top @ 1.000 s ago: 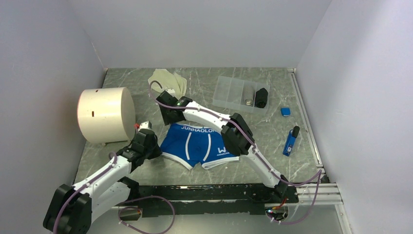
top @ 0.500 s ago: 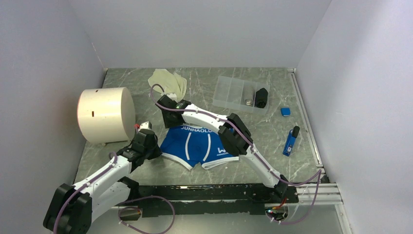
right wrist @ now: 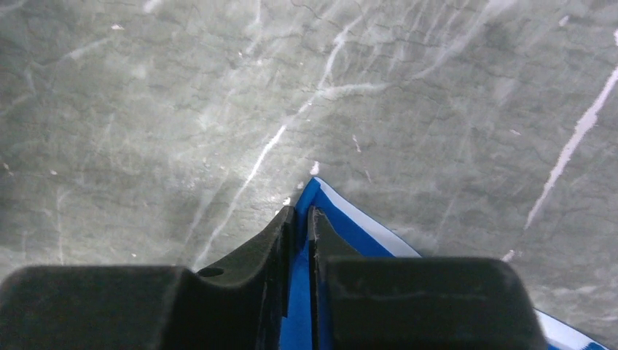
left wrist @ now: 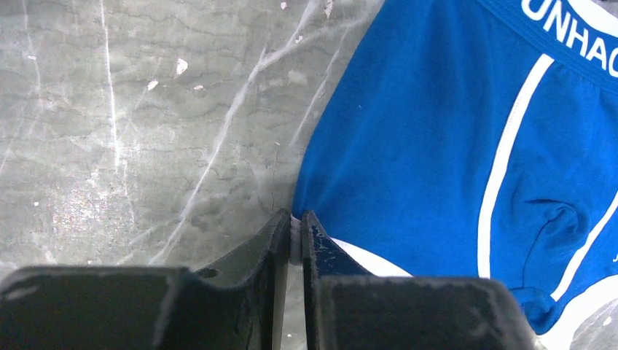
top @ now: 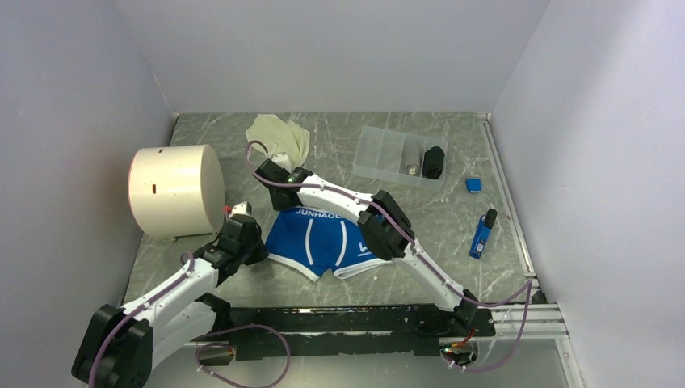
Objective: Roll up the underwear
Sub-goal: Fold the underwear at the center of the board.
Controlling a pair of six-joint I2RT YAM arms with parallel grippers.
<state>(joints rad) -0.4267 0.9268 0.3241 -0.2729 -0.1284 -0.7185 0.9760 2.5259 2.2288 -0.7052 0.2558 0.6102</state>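
Right wrist: right tool (right wrist: 301, 211) pinches blue underwear (right wrist: 350, 226) corner (table (right wrist: 218, 87) beyond).

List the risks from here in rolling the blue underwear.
1. The right pincer pinches only the very corner of the blue underwear, so the cloth may slip out when pulled.
2. The left pincer grips just the white-edged leg corner, so the roll could start skewed.
3. The right arm lies across the garment and might drag or bunch it.
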